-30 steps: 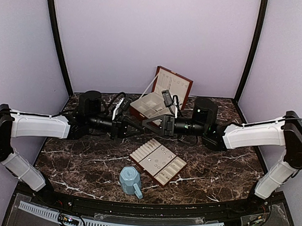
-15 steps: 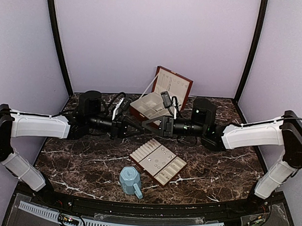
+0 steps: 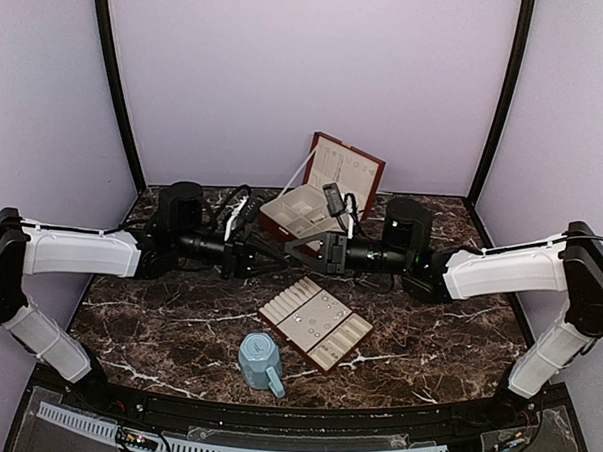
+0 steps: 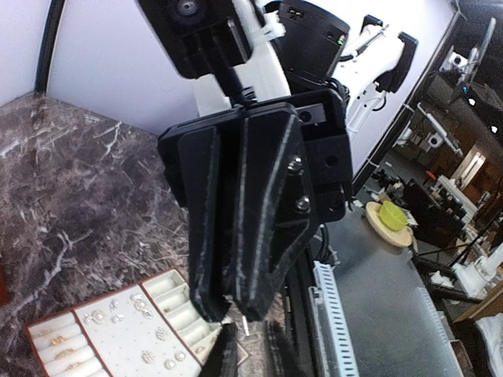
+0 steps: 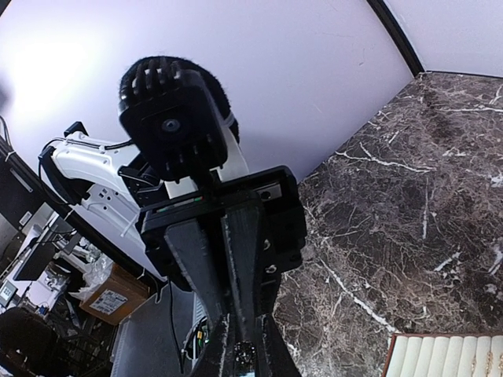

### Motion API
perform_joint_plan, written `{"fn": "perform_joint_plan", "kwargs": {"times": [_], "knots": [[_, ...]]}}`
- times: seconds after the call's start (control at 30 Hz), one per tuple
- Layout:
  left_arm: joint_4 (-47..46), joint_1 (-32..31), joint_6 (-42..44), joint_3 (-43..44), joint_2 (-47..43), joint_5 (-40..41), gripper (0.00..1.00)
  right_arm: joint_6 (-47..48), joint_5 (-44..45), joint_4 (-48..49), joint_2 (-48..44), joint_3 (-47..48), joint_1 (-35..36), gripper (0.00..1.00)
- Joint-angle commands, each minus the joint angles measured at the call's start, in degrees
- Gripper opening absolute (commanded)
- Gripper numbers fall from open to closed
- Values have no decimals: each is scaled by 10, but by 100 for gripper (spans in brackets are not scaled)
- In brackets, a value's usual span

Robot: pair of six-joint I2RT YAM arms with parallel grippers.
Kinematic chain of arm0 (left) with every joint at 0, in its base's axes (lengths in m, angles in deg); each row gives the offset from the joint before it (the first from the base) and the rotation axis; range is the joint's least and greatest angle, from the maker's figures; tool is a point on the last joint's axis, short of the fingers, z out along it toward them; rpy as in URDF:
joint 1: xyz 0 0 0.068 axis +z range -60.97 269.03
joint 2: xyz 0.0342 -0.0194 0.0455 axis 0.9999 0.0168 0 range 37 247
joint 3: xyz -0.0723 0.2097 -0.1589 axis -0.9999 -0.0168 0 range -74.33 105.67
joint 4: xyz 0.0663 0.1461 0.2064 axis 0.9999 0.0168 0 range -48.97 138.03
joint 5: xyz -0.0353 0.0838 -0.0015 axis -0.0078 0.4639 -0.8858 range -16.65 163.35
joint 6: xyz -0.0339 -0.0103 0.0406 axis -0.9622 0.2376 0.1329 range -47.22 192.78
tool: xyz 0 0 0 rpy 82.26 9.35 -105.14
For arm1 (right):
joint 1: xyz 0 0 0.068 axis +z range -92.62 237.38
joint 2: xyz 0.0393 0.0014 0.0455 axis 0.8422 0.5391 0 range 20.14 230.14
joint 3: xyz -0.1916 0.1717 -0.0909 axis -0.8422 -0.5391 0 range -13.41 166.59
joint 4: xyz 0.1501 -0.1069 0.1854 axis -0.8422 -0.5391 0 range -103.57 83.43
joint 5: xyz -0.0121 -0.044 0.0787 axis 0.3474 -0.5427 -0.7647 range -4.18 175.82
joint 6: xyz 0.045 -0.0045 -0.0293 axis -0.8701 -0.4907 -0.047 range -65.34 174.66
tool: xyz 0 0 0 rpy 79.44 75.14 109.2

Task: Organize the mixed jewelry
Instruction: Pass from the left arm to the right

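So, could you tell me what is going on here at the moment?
It looks like a handover. The left end effector and right end effector meet tip to tip above the table, jaws nearly closed, in front of the open box. A tiny silvery pin shows between the tips; which side grips it is unclear. Other pieces lie in the flat tray.

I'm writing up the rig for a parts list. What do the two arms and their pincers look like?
The left arm and right arm match: white shells between black joints and black cylindrical motor housings, thin black cables looping near the wrists. The left pincer and right pincer are matte black, with flat tapering fingers and silver screws.
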Motion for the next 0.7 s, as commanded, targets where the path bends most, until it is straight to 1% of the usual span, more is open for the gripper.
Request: {"fn": "perform_joint_plan", "kwargs": {"times": [0.0,0.03,0.1,0.17,0.27,0.3,0.33,0.5,0.6,0.67], "knots": [[5,-2,7,-1,-6,1,36,16,36,-4,-29,-7,0,7],[6,-2,9,-3,-13,5,49,22,45,-19,-33,-8,-2,7],[10,-2,27,-10,-31,15,61,35,63,-52,-40,-8,-6,7],[28,-1,55,-16,-58,42,65,53,81,-88,-46,-10,-9,7],[75,8,89,-19,-102,103,69,90,115,-149,-49,-10,-10,7],[82,21,95,-19,-122,135,70,102,127,-176,-46,-6,-10,7],[97,31,96,-16,-130,151,71,110,138,-194,-43,-4,-10,7],[161,125,85,12,-169,266,72,144,199,-269,-20,11,-1,7],[199,149,86,25,-184,335,72,159,229,-303,15,27,12,7],[213,153,93,27,-192,360,72,159,242,-306,36,31,18,6]]}}
